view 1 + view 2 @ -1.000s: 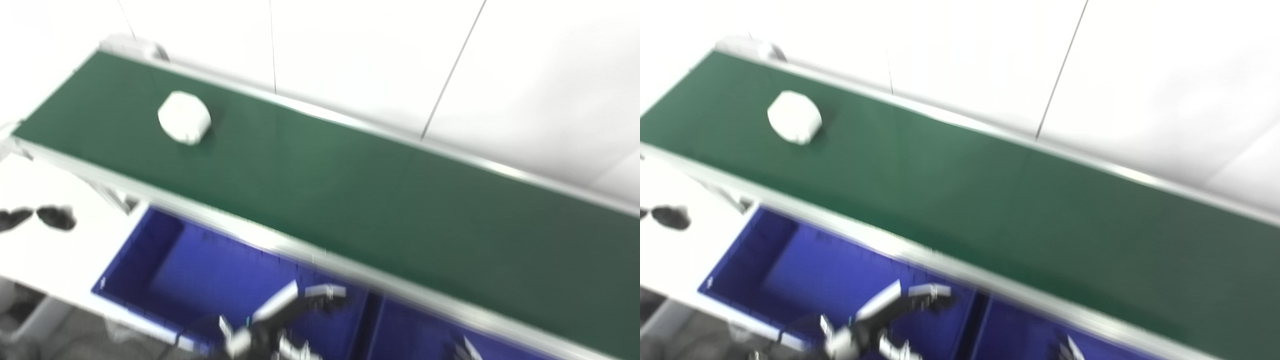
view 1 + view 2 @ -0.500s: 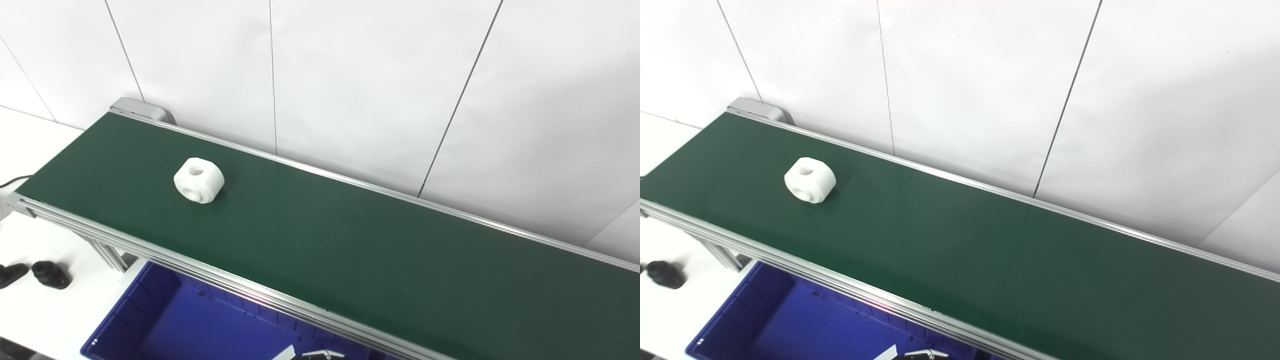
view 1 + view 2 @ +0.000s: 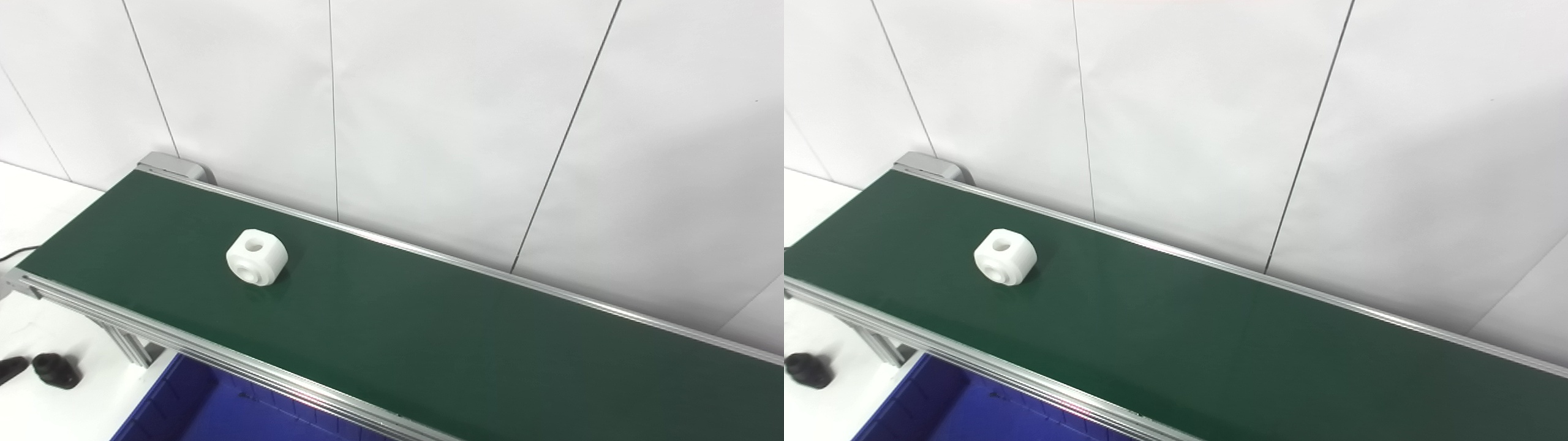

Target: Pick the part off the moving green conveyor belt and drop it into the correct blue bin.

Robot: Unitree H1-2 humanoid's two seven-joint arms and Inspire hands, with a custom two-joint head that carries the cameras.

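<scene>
You have two head cameras set side by side, both looking down and forward at an angle onto the green conveyor belt (image 3: pixel 429 331), which runs diagonally from upper left to lower right against the white panelled wall (image 3: pixel 1182 110). Both views share the belt, the white part (image 3: pixel 256 257) and a corner of the blue bin (image 3: pixel 937 410) at the bottom edge. Your right eye view places everything slightly further left. Neither hand appears in either view.
</scene>
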